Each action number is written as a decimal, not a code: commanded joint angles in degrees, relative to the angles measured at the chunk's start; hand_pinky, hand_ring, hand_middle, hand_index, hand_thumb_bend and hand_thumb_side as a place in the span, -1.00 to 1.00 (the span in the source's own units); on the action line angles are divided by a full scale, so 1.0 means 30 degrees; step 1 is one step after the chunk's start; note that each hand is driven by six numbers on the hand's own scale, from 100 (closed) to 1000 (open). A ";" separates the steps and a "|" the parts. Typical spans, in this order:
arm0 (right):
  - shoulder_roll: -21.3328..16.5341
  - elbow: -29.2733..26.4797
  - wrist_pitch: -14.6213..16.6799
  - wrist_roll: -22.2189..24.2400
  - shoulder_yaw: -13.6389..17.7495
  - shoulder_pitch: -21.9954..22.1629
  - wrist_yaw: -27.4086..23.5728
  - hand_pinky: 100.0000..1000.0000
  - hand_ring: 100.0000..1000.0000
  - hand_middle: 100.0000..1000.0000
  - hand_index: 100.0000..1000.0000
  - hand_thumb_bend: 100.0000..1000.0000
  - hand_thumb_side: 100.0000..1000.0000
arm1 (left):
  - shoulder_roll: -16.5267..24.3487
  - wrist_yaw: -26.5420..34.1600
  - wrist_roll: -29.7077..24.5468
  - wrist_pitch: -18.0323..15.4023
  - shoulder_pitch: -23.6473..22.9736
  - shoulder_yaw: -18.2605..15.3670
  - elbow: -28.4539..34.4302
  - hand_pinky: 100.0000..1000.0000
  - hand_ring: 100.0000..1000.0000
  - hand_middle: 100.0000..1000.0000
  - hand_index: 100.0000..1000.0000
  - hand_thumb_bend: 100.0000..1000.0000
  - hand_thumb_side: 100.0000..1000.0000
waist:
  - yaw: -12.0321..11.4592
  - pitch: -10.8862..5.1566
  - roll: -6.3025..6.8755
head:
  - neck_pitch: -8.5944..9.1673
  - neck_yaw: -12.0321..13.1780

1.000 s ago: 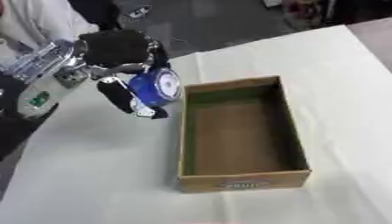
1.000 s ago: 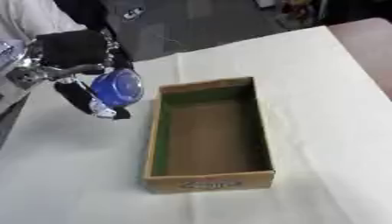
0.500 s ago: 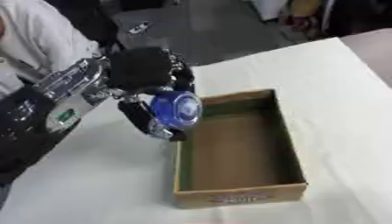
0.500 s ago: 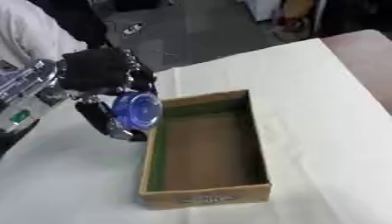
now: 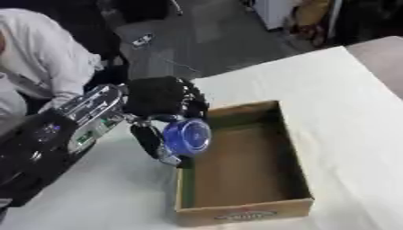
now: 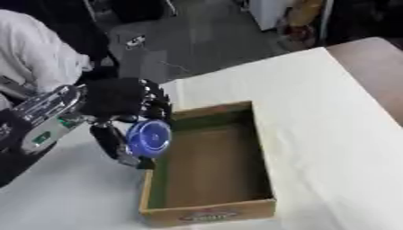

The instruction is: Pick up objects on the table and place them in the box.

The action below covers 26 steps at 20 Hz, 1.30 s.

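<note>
Item: left hand (image 5: 161,101) w/ blue round object (image 5: 187,136).
- Hand: black, enters from 9 o'clock on a silver-jointed arm. Fingers and thumb curled round the blue object; carrying it, clear of the tabletop (image 5: 346,103) by the look of it.
- Blue object: cylindrical, round end turned toward the camera, hangs below the palm at approx. 5 o'clock from it. A small pale bit shows at its lower edge; what it is can't be made out.
- Box (image 5: 244,211): open cardboard, green inner lining, brown floor, nothing seen inside. Long axis runs approx. 12–6 o'clock, printed label on the near short wall.

Key relation: blue object sits right at the box's left long wall, about mid-length, overlapping the rim in both views. Box interior lies at 3 o'clock from the object. Whether the object is already over the opening or just outside the wall: can't tell for sure.

Judgement: carry nearly done; next move prob. a short shift toward 3 o'clock, then release. Risk: object catching on the left rim and dropping outside onto the tabletop.

Right hand: not seen in either view. Left hand is the only one near the box.
</note>
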<state>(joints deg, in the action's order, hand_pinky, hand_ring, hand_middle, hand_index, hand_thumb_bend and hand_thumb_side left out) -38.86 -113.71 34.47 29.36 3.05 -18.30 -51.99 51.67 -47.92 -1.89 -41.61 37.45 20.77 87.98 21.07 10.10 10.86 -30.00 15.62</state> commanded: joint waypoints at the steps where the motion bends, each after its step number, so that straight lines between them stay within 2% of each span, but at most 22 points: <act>1: -0.0615 -0.0294 0.4343 0.4591 0.0279 -0.0217 -0.0194 -0.82 -0.46 -0.44 -0.20 -1.00 0.48 | 0.0314 0.0553 -0.0718 -0.0204 0.0399 -0.0435 0.0056 1.00 1.00 1.00 1.00 -0.08 1.00 | -0.0031 -0.0331 -0.0195 | 0.0323 -0.0015; 5: -0.0562 -0.0294 0.4397 0.4824 0.0233 -0.0150 -0.0174 -0.82 -0.46 -0.44 -0.20 -1.00 0.48 | 0.0363 0.1195 -0.0766 -0.0155 0.0316 -0.0572 0.0230 1.00 1.00 1.00 1.00 -0.02 1.00 | -0.0080 -0.0330 -0.0251 | 0.0441 0.0017; 7: -0.0559 -0.0294 0.4460 0.4884 0.0241 -0.0117 -0.0168 -0.82 -0.46 -0.44 -0.20 -1.00 0.48 | 0.0389 0.1322 -0.0746 -0.0017 0.0174 -0.0659 0.0297 1.00 1.00 1.00 1.00 -0.08 1.00 | -0.0122 -0.0315 -0.0269 | 0.0565 -0.0022; 8: -0.0545 -0.0294 0.4488 0.4903 0.0261 -0.0072 -0.0144 -0.82 -0.46 -0.44 -0.20 -1.00 0.48 | 0.0379 0.1494 -0.0519 0.0060 -0.0013 -0.0802 0.0439 1.00 1.00 1.00 1.00 -0.28 1.00 | -0.0187 -0.0299 -0.0289 | 0.0748 -0.0097; 9: -0.0532 -0.0294 0.4511 0.4907 0.0276 -0.0036 -0.0110 -0.82 -0.46 -0.44 -0.20 -1.00 0.48 | 0.0420 0.1649 -0.0198 0.0162 -0.0241 -0.0949 0.0655 1.00 1.00 1.00 1.00 -0.28 1.00 | -0.0227 -0.0289 -0.0300 | 0.0875 -0.0145; 10: -0.0499 -0.0294 0.4528 0.4898 0.0303 0.0036 -0.0054 -0.82 -0.46 -0.44 -0.20 -1.00 0.49 | 0.0335 0.2065 0.0451 0.0431 -0.0701 -0.1274 0.1002 1.00 1.00 1.00 1.00 -0.74 0.89 | -0.0339 -0.0255 -0.0333 | 0.1315 -0.0304; 11: -0.0468 -0.0294 0.4552 0.4881 0.0328 0.0109 0.0026 -0.82 -0.46 -0.44 -0.20 -1.00 0.43 | 0.0281 0.2650 0.1227 0.0783 -0.1328 -0.1613 0.1499 0.95 1.00 1.00 1.00 -0.80 0.85 | -0.0433 -0.0229 -0.0353 | 0.1730 -0.0428; 12: -0.0429 -0.0294 0.4587 0.4855 0.0358 0.0216 0.0141 -0.83 -0.46 -0.44 -0.20 -1.00 0.49 | 0.0029 0.3498 0.2115 0.1263 -0.2200 -0.2025 0.2149 0.49 0.69 0.99 1.00 -0.96 0.68 | -0.0579 -0.0189 -0.0390 | 0.2324 -0.0585; 13: -0.0390 -0.0294 0.4649 0.4821 0.0380 0.0333 0.0288 -0.83 -0.46 -0.44 -0.20 -1.00 0.49 | -0.0207 0.4529 0.2935 0.1811 -0.3159 -0.2415 0.2956 0.42 0.64 0.95 0.98 -0.99 0.67 | -0.0700 -0.0165 -0.0419 | 0.2743 -0.0708; 14: -0.0343 -0.0294 0.4731 0.4785 0.0401 0.0498 0.0474 -0.83 -0.46 -0.44 -0.19 -1.00 0.50 | -0.0629 0.5736 0.3611 0.2359 -0.4233 -0.2735 0.3789 0.05 0.39 0.73 0.78 -1.00 0.68 | -0.0870 -0.0129 -0.0483 | 0.3189 -0.0868; 15: -0.0294 -0.0294 0.4853 0.4751 0.0403 0.0683 0.0710 -0.83 -0.46 -0.44 -0.19 -1.00 0.51 | -0.0990 0.7030 0.4033 0.2847 -0.5264 -0.3002 0.4717 -0.01 0.34 0.69 0.74 -1.00 0.67 | -0.1016 -0.0120 -0.0536 | 0.3479 -0.0984; 16: -0.0230 -0.0294 0.5020 0.4729 0.0396 0.0929 0.0992 -0.84 -0.46 -0.44 -0.20 -1.00 0.52 | -0.1594 0.8396 0.4280 0.3265 -0.6335 -0.3220 0.5670 -0.24 0.15 0.56 0.62 -1.00 0.64 | -0.1224 -0.0102 -0.0645 | 0.3772 -0.1111; 18: -0.0004 -0.0294 0.5518 0.4632 0.0312 0.1515 0.1584 -0.83 -0.46 -0.45 -0.20 -1.00 0.49 | -0.2918 1.1022 0.4418 0.3933 -0.8061 -0.3679 0.7661 -0.36 0.02 0.44 0.53 -1.00 0.57 | -0.1661 -0.0070 -0.0930 | 0.4155 -0.1313; 20: 0.0322 -0.0294 0.5756 0.4395 0.0190 0.2098 0.1975 -0.84 -0.46 -0.44 -0.19 -1.00 0.47 | -0.4152 1.3179 0.4312 0.3654 -0.8822 -0.3987 0.8579 -0.39 -0.03 0.34 0.44 -1.00 0.54 | -0.2139 -0.0022 -0.1276 | 0.4471 -0.1360; 23: 0.0999 -0.0294 0.5823 0.4164 0.0013 0.3004 0.2233 -0.84 -0.46 -0.44 -0.19 -1.00 0.47 | -0.5650 1.5582 0.3989 0.1891 -0.8669 -0.4589 0.8835 -0.38 -0.04 0.30 0.41 -1.00 0.52 | -0.3026 0.0073 -0.1987 | 0.4973 -0.0805; 26: 0.1788 -0.0294 0.5831 0.4073 -0.0356 0.3870 0.1758 -0.84 -0.47 -0.45 -0.18 -1.00 0.42 | -0.5829 1.7559 0.4126 0.0696 -0.7830 -0.5035 0.8865 -0.33 -0.07 0.25 0.36 -1.00 0.49 | -0.3903 0.0097 -0.2800 | 0.5372 -0.0439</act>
<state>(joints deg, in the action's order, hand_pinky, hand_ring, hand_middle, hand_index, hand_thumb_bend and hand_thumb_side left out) -33.47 -113.71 36.93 26.90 2.02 -6.67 -46.28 33.76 2.19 10.42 -38.01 13.15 7.01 113.41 9.02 11.03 2.02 -14.92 13.56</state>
